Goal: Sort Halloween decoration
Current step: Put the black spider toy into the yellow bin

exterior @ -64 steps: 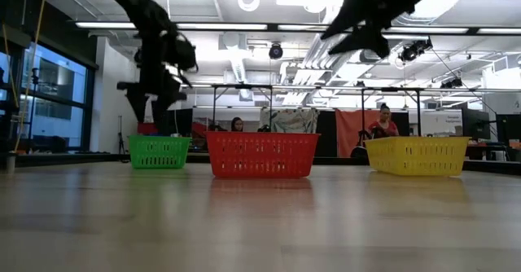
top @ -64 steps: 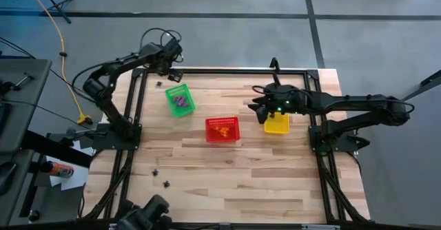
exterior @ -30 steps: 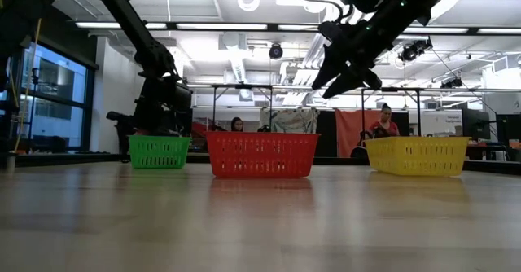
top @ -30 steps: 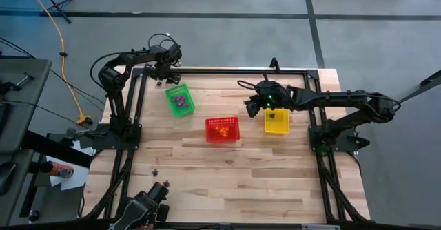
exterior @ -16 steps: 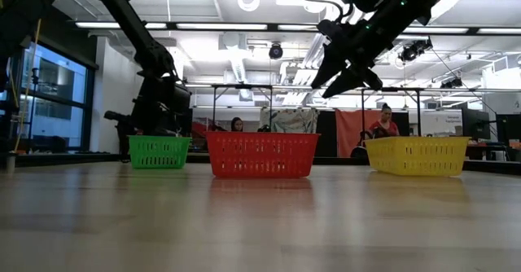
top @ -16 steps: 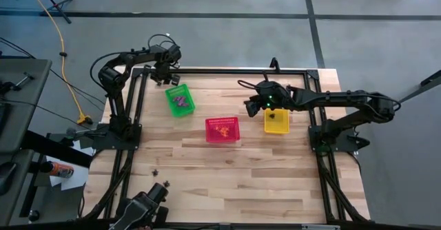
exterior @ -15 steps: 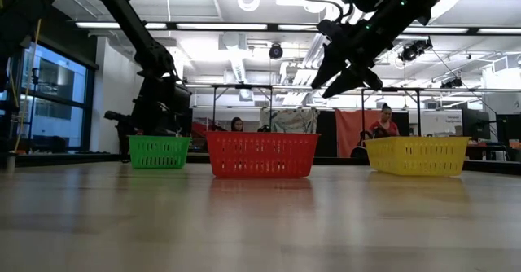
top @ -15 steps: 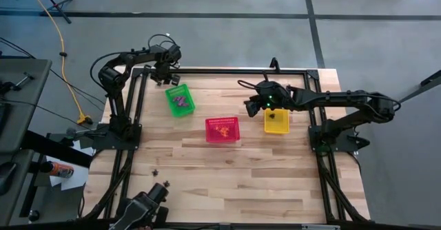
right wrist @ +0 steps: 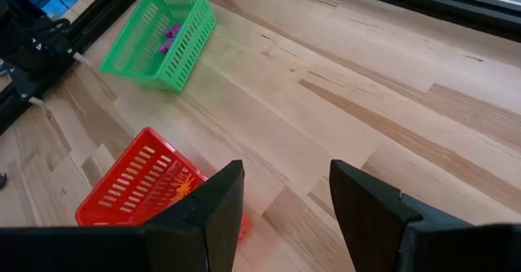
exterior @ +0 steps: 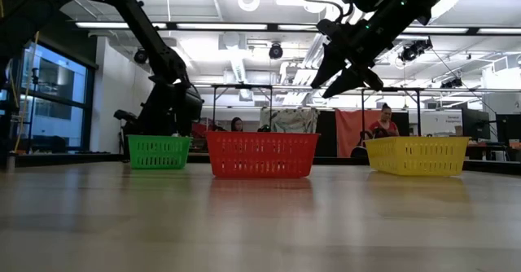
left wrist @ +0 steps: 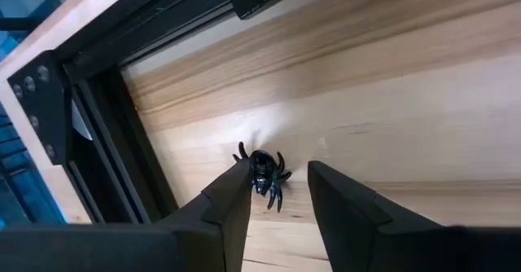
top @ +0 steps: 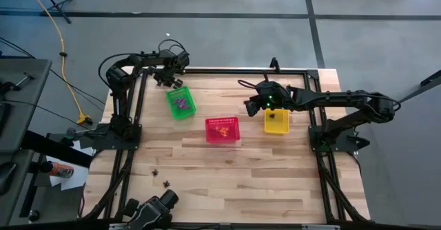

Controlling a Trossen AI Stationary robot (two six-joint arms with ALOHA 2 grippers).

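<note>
Grainy wood, glossy black spider (left wrist: 264, 171) (leggy).

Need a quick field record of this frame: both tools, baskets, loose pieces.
left tool: at the table's far left corner, fingers either side of a black spider
right tool: open, empty, raised between red and yellow baskets
green basket: purple pieces
red basket: orange pieces
yellow basket: dark pieces
loose trinkets: near left table edge

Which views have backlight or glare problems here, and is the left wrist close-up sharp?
Low view: bright ceiling lights leave both arms as silhouettes. Left wrist view: the black spider is sharp, with a pale glare patch on the table beside it. High view: evenly lit.
</note>
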